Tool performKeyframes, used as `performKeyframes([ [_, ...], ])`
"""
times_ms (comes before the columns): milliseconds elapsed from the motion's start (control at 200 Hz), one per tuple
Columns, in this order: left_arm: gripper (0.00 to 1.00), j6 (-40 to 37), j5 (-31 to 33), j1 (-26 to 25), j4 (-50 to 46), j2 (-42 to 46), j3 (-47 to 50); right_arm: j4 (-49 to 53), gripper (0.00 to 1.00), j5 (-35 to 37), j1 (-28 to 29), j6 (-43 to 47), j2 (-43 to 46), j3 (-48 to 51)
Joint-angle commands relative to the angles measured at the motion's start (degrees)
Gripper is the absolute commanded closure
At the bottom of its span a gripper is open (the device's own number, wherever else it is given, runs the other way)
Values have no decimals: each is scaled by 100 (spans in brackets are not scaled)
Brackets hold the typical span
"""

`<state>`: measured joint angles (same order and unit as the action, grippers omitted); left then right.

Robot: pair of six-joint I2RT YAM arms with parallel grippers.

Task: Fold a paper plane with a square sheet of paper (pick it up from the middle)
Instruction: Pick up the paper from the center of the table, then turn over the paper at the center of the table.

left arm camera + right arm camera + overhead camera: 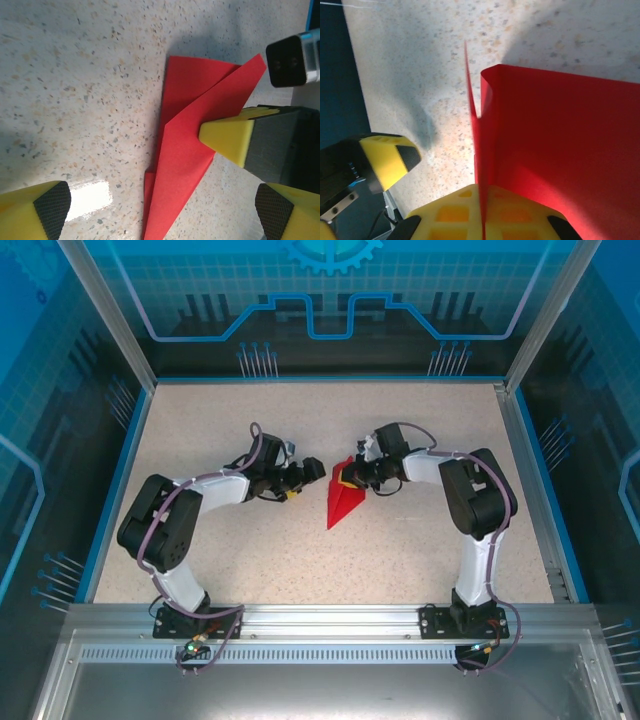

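With the right pincer (352,478), clamps fully shut on the wide end of the paper plane (341,505), pressing both yellow fingers (450,215) together with the red paper pinched between them. Grips from the 3 o'clock side, at the end farthest from the nose.

With the left pincer (312,470), holds nothing: spreads its fingers (35,215) wide apart, just off the plane's 9 o'clock side, near the paper but not touching it.

Places the paper plane close to the centre of the speckled worktop (420,430), between the two pincers, as a narrow red triangle with its nose toward 7 o'clock and its wide end toward 1 o'clock. From the left wrist, shows layered folds, one flap crossing over another beneath the right pincer's yellow tip. From the right wrist, rises out of the closed fingers as a broad red face with a thin second layer beside it.
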<state>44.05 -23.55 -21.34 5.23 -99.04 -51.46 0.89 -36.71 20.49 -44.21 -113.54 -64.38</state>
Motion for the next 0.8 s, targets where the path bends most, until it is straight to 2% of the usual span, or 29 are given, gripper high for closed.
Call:
performKeyframes([
  [0,1,127,-476,95,358,368,123,-822,94,-569,-127,-280,517,-11],
  [265,2,471,-1050,103,1032,853,300,-1350,93,-1373,-266,-867,604,-604],
  [515,2,1061,-1343,100,2061,757,460,-1876,93,-1722,-274,-1432,622,-749],
  [630,6,1221,-1461,87,2372,653,451,-1942,93,-1805,-274,-1564,624,-751],
  [720,12,1363,-1534,86,2632,597,494,-2045,93,-1865,-276,-1701,588,-741],
  [795,23,1401,-1532,86,2806,597,538,-2111,92,-1904,-289,-1802,537,-751],
])
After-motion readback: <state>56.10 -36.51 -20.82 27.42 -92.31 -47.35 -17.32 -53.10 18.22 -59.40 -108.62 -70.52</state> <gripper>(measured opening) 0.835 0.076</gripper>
